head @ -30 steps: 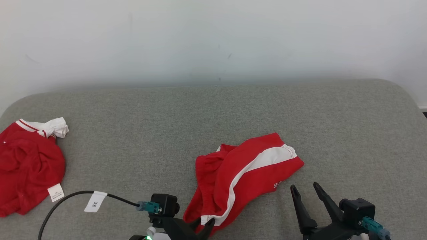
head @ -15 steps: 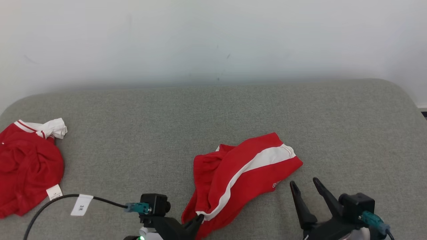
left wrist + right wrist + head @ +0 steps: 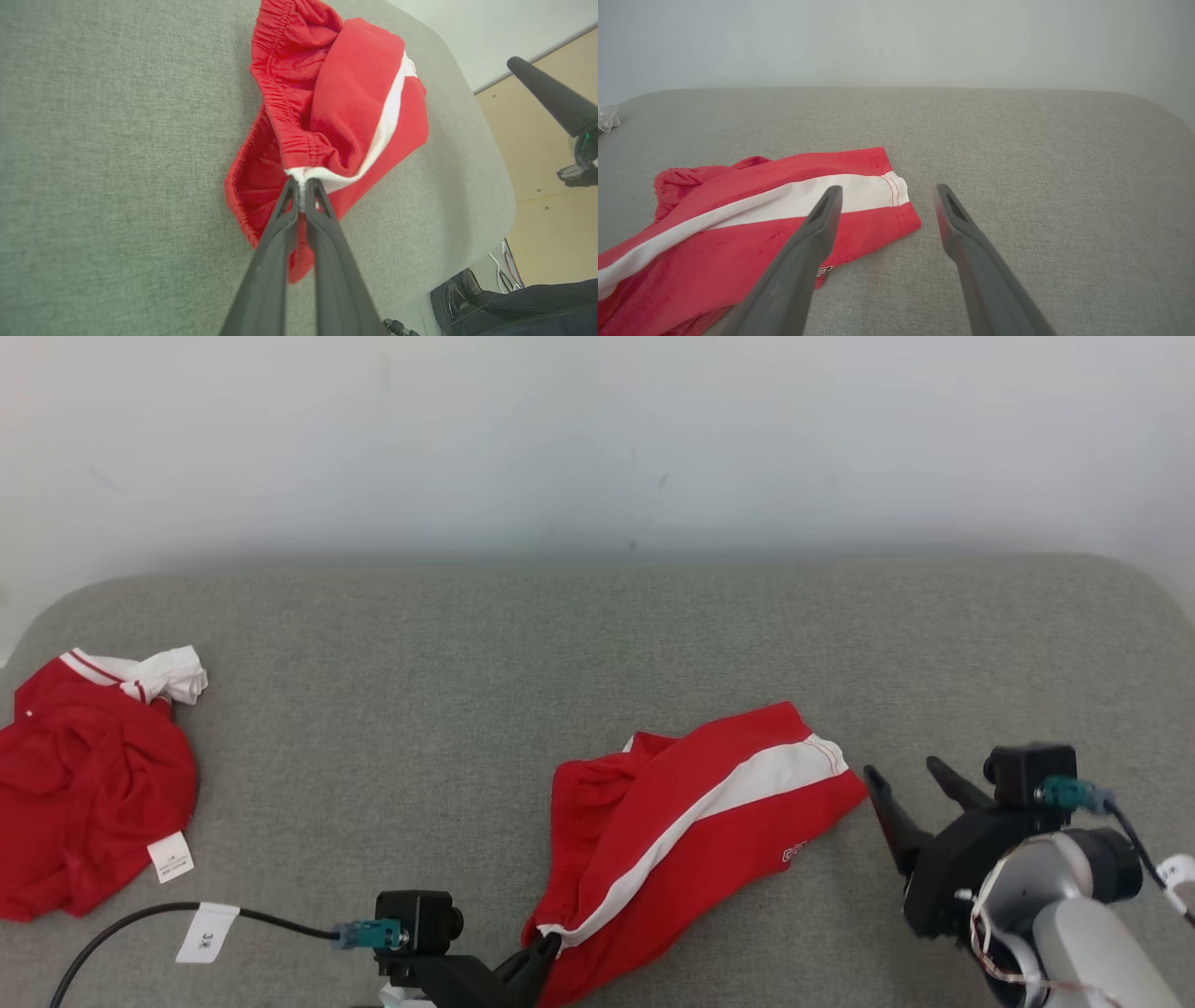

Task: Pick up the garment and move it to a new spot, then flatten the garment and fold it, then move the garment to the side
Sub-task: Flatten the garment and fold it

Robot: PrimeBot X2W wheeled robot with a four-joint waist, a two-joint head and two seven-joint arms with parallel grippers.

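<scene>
1. Grey fabric-covered counter (image 3: 467, 644) with rounded corners takes up the lower head view, with a plain pale wall (image 3: 597, 439) behind it.
2. Garment (image 3: 691, 821): red shorts with a white side stripe, crumpled. It lies on the counter at about 5 o'clock from the head view's centre, near the front edge. The gathered waistband sits on its 9 o'clock side and the hemmed leg end points toward 2 o'clock.
3. Left gripper (image 3: 551, 945) is at 6 o'clock on the bottom edge. Its jaws are pinched together on the garment's near corner. The left wrist view shows the white-striped edge squeezed between the tips of the left gripper (image 3: 302, 186).
4. Right gripper (image 3: 901, 770) is at 4 o'clock, jaws spread wide and holding nothing. Its tips sit just beside the hemmed end. Contact with the cloth cannot be told from the right wrist view (image 3: 887, 189).
5. Second red garment (image 3: 93, 812), with white trim and a white tag (image 3: 170, 856), lies at 9 o'clock, well apart.
6. Black cable (image 3: 121, 924) with a white label (image 3: 205, 933) runs along the counter at 7 o'clock.
</scene>
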